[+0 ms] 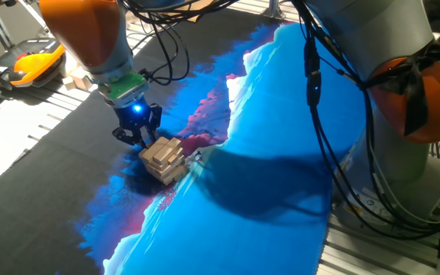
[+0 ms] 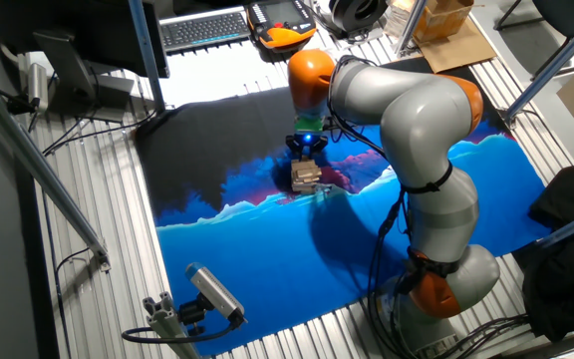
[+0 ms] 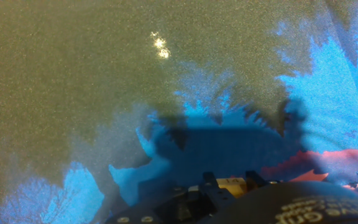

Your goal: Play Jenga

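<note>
Cloth, near edge: bright blue printed cloth (image 1: 281, 153) covers the near part of the desk (image 2: 98, 199) in one fixed view; a dark shadow of the arm lies across it.
Jenga: small low stack of pale wooden blocks (image 1: 163, 158), layers crosswise and slightly askew, standing on the cloth where blue, pink and black areas meet. In the other fixed view it appears as a small pale block cluster (image 2: 306, 176) near the middle of the cloth.
Claw: black claw (image 1: 137, 134) directly beside and above the stack, on its far-left side in one fixed view, touching or nearly touching the upper blocks. The fingers are slightly apart; contact with a block cannot be confirmed.
Wrist: blue light lit above the claw, green ring above that, orange arm joint (image 1: 82, 30) higher up.
Hand view: mostly black and blue cloth (image 3: 135, 93); a sliver of pale wood (image 3: 232, 183) shows at the bottom edge between dark claw parts.
Far edge: orange-and-black handheld unit (image 1: 35, 61) lies beyond the cloth; keyboard (image 2: 203, 28) beside it in the other fixed view.
</note>
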`<action>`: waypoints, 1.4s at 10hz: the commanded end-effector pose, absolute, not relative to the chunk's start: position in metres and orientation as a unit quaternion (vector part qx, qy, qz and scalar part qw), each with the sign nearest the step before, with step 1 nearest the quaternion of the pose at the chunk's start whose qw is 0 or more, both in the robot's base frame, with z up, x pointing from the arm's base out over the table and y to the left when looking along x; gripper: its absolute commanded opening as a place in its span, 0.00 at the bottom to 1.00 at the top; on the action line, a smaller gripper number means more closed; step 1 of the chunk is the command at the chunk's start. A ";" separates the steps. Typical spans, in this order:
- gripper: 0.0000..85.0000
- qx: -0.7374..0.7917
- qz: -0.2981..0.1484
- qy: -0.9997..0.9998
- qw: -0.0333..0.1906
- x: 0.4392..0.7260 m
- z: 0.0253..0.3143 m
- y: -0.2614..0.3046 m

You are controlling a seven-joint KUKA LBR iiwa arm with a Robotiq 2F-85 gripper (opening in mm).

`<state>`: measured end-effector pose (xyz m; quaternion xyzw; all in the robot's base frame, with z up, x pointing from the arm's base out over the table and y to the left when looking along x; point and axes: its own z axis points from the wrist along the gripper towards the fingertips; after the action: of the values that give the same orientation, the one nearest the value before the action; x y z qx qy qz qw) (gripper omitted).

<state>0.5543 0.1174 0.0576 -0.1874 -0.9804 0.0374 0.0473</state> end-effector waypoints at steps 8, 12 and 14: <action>0.20 -0.189 0.035 -0.980 0.048 0.554 0.058 0.118; 0.40 -0.187 0.034 -0.980 0.050 0.555 0.057 0.118; 0.40 -0.176 0.031 -0.982 0.052 0.555 0.057 0.118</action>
<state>0.5547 0.1179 0.0574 -0.1761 -0.9825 0.0315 0.0521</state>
